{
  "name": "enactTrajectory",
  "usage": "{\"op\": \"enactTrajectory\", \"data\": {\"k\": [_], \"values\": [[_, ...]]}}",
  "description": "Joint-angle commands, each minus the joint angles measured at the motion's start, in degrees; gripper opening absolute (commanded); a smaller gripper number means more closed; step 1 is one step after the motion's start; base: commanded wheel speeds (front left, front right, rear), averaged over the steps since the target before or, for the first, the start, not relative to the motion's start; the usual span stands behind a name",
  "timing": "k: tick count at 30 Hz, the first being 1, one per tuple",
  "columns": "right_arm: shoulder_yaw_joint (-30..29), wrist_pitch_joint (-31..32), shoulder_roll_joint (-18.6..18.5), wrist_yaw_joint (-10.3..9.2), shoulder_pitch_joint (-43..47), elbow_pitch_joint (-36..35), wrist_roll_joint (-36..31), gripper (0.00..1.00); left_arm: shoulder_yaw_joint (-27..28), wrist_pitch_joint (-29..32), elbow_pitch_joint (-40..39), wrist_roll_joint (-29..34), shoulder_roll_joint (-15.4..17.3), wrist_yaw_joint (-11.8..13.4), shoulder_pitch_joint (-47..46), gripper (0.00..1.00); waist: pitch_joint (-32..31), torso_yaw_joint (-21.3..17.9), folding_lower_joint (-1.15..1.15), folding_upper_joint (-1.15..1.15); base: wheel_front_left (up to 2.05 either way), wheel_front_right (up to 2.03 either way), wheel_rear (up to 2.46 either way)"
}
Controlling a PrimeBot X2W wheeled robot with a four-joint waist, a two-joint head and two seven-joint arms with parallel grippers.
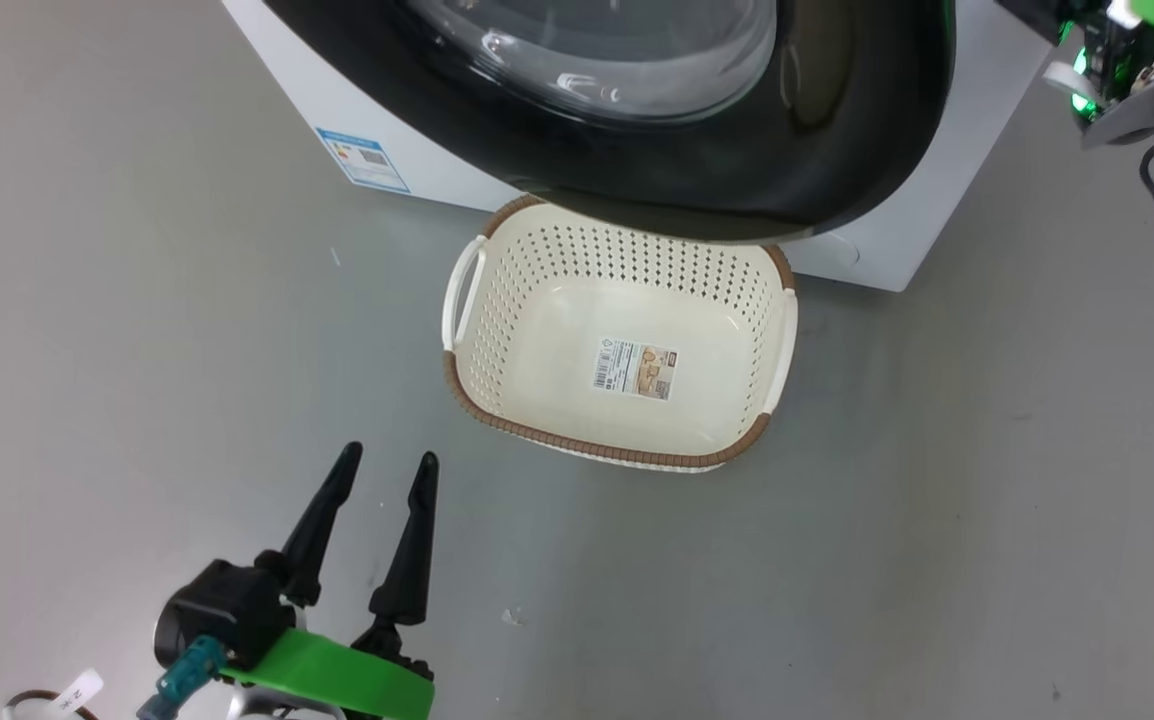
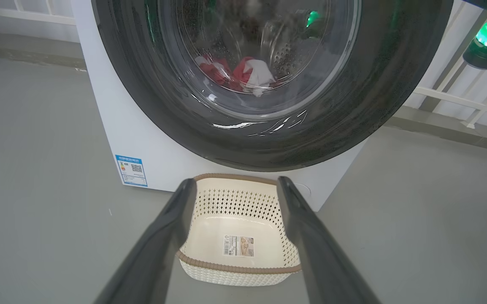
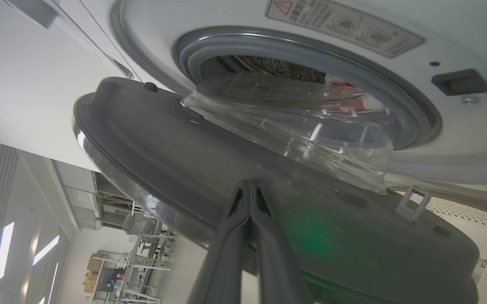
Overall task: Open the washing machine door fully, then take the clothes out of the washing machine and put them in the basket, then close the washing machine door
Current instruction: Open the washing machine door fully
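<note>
The washing machine door (image 1: 817,150) stands partly open, its black rim hanging over the back of the basket (image 1: 597,445). Through its glass the red and white clothes (image 2: 243,74) lie in the drum of the washing machine (image 2: 112,126). My left gripper (image 1: 389,455) hovers open and empty over the floor in front of the basket (image 2: 235,267). My right gripper (image 3: 250,182) is shut, its tips against the grey inner face of the door (image 3: 176,160). Nothing sits between its fingers. Red clothes (image 3: 349,103) show behind the glass bowl.
The basket holds just a paper label (image 1: 635,368) on its bottom. A blue label (image 1: 362,158) marks the machine's lower corner. My right arm's wrist (image 1: 1132,90) with cables is at the upper right. Grey floor spreads around. A white railing (image 2: 458,97) runs behind.
</note>
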Motion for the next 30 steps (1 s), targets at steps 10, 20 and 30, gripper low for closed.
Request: {"op": "enactTrajectory", "data": {"k": [10, 20, 30], "values": [[2.14, 2.52, 2.80, 0.11, 5.23, -2.87, -1.74, 0.00, 1.76, -0.68, -1.39, 0.24, 0.93, -0.33, 1.06, 1.00, -1.50, 0.55, 0.00, 0.00, 0.00, 0.00, 0.00], [3.52, 5.25, 4.12, 0.11, 8.92, -7.03, -1.78, 0.00, 2.18, -0.68, -1.33, 0.49, 0.93, -0.29, 2.04, 1.00, -3.18, 0.02, 0.00, 0.00, 0.00, 0.00, 0.00], [4.57, 8.33, 5.03, 0.11, 12.39, -11.74, -1.31, 0.00, 2.01, -0.68, -1.46, 0.60, 0.93, -0.18, 2.82, 1.00, -4.43, 0.07, 0.00, 0.00, 0.00, 0.00, 0.00]]}}
